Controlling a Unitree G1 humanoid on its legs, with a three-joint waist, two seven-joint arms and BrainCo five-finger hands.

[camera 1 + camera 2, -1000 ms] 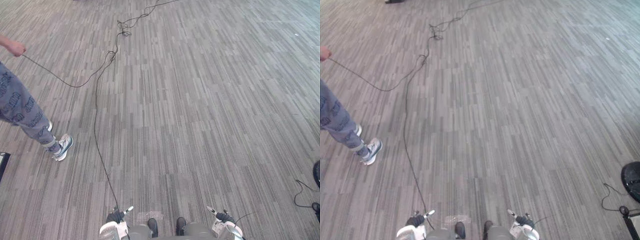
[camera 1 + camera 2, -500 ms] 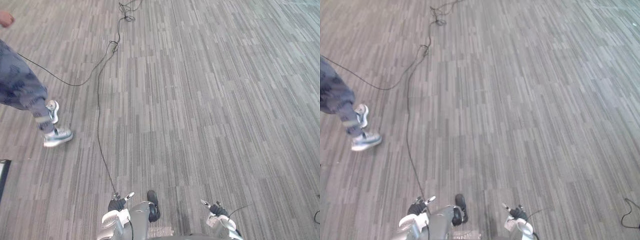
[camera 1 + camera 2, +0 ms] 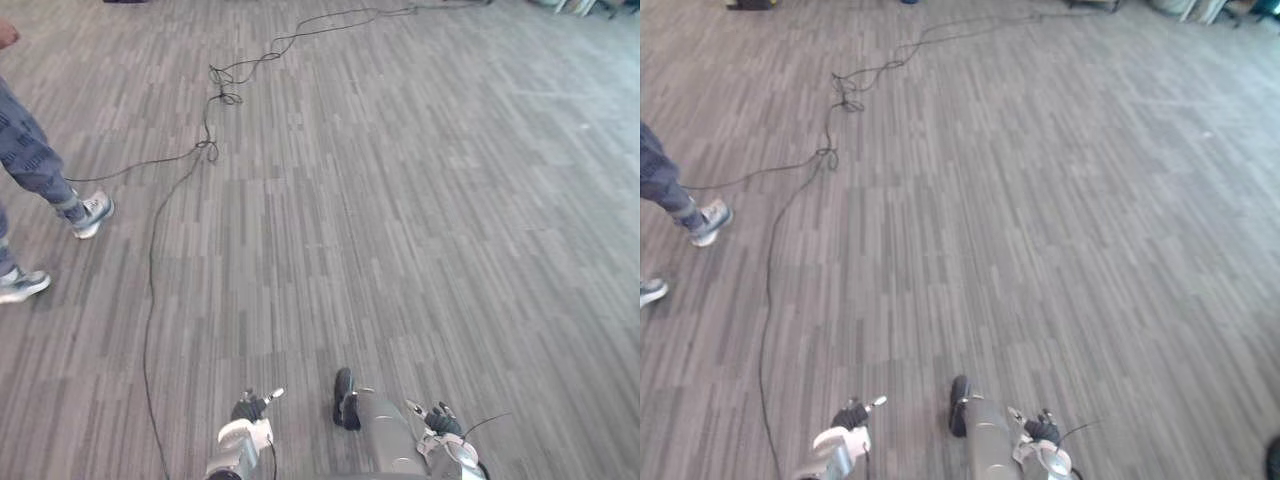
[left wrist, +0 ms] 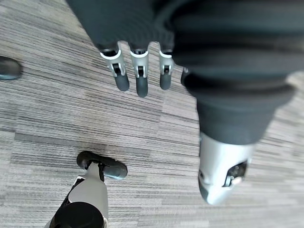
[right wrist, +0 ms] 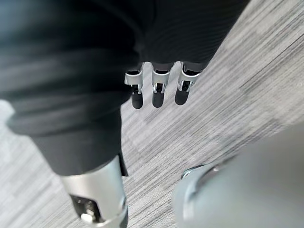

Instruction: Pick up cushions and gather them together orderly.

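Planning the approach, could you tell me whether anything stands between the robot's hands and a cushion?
Where a cushion lies I cannot tell, so the path cannot be judged. The left hand and right hand hang open over grey carpet; ahead on the robot's left a person's legs stand.

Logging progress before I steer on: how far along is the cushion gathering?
Done: nothing visibly gathered. In hand: nothing; the left hand and right hand hang with fingers straight above grey carpet. Left: finding, picking up and grouping every cushion.
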